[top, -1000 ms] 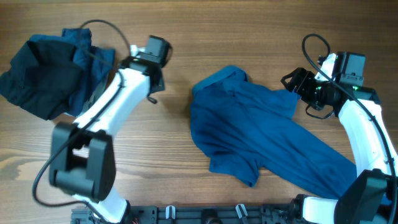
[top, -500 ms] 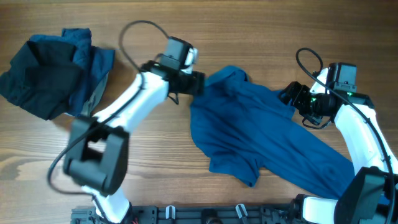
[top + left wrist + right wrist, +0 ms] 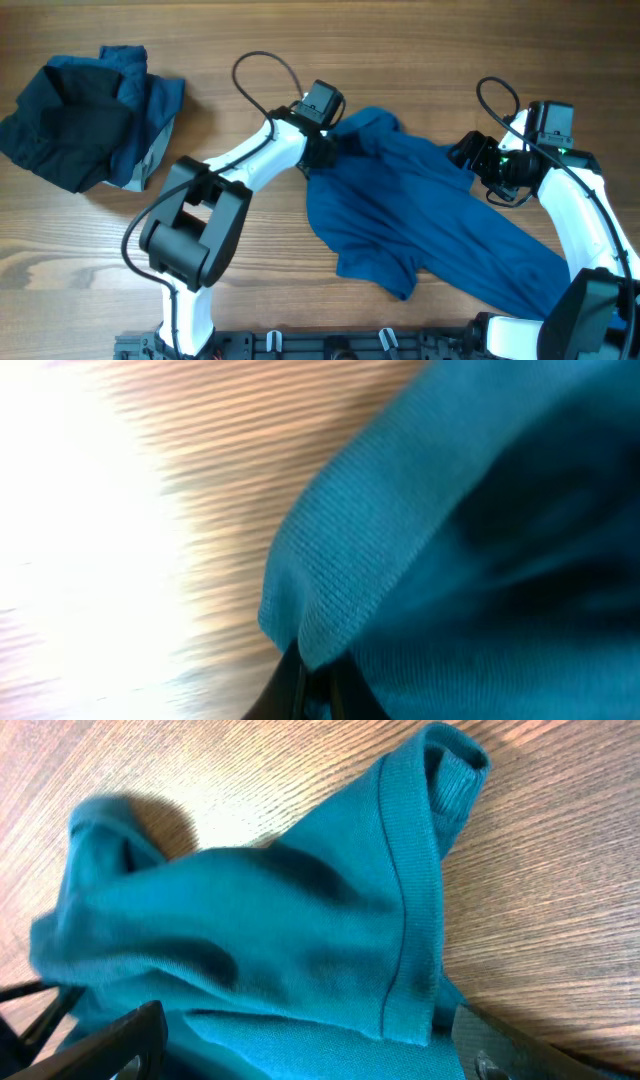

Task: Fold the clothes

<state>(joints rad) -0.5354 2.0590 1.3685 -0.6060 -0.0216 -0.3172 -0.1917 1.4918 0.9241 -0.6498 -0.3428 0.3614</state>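
Overhead view: a large mid-blue T-shirt (image 3: pixel 420 215) is lying crumpled on the wooden tabletop (image 3: pixel 300 40), right of centre. It is stretching diagonally from a bunched upper edge near the middle down toward the lower right corner. One sleeve is pointing toward the front edge.

The left claw (image 3: pixel 338 142) is reaching across from the left and is touching the bunched upper-left edge of the T-shirt. In the left wrist view the picture is smeared. Blue ribbed fabric is filling most of it, and a rounded fold edge is meeting the dark fingertips (image 3: pixel 300 690) at the bottom. This claw is clamped on the fabric.

The right claw (image 3: pixel 468 152) is sitting at the upper-right edge of the T-shirt. In the right wrist view its two fingers (image 3: pixel 120 1035) are standing wide apart at the lower corners. A hemmed sleeve end is lying bunched between them, with the hem running upward and curling over at the top. No pinch on the fabric is showing.

A second pile of clothes (image 3: pixel 85 115) is resting at the upper left, well apart from both claws. In it a near-black garment is lying over a blue one, and a grey lining (image 3: pixel 150 162) is showing at the right edge.
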